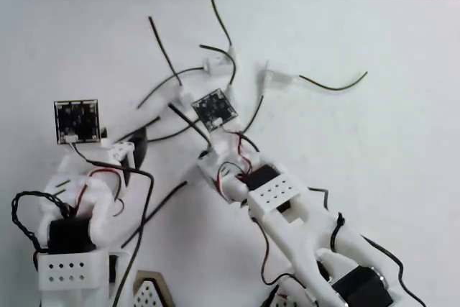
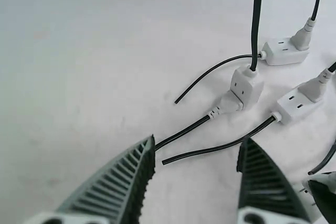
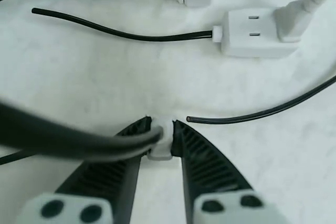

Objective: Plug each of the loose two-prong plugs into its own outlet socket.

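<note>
My right gripper [image 3: 161, 130] is shut on a white two-prong plug [image 3: 159, 148] whose black cable [image 3: 63, 142] trails off to one side. Just beyond lies a white outlet block [image 3: 251, 32] with two free slots and another plug [image 3: 300, 11] in its far end. In the high view this gripper [image 1: 208, 157] sits mid-table. My left gripper [image 2: 197, 148] stands open low over the table, over two black cable ends. Past it lie three white outlet blocks [image 2: 247, 83] [image 2: 283, 51] [image 2: 294, 103], each with a plug joined to it.
Two black square boards [image 1: 75, 120] [image 1: 214, 108] sit on my arms above the white table [image 1: 402, 127]. Loose black cables [image 1: 334, 85] and white connectors [image 1: 277, 77] spread across the middle and back. The right side of the table holds only one cable end.
</note>
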`<state>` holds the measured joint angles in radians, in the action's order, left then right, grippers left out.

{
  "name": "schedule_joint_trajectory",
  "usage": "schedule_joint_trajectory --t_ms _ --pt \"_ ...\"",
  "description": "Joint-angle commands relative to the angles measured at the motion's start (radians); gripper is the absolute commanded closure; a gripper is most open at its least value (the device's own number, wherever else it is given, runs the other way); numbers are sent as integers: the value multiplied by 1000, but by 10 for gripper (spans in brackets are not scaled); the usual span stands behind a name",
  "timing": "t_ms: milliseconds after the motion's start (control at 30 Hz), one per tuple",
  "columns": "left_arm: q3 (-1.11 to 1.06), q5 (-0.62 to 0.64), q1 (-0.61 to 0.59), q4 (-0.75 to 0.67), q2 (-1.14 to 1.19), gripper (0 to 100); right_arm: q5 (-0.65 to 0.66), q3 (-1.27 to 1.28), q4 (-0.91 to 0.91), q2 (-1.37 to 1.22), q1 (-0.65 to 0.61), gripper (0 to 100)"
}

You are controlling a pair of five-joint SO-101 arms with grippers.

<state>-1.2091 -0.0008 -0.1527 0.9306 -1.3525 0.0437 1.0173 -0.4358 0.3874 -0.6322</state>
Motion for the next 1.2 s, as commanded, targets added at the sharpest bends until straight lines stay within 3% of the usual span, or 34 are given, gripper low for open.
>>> schedule_joint_trajectory --t_ms 0,433,1167 --pt "14 5 -10 3 -15 747 5 -14 -33 24 22 981" --pt "14 5 -10 3 -15 747 11 -12 -47 24 54 981" --pt "-8 5 -10 -18 -15 747 5 104 31 22 -15 981"
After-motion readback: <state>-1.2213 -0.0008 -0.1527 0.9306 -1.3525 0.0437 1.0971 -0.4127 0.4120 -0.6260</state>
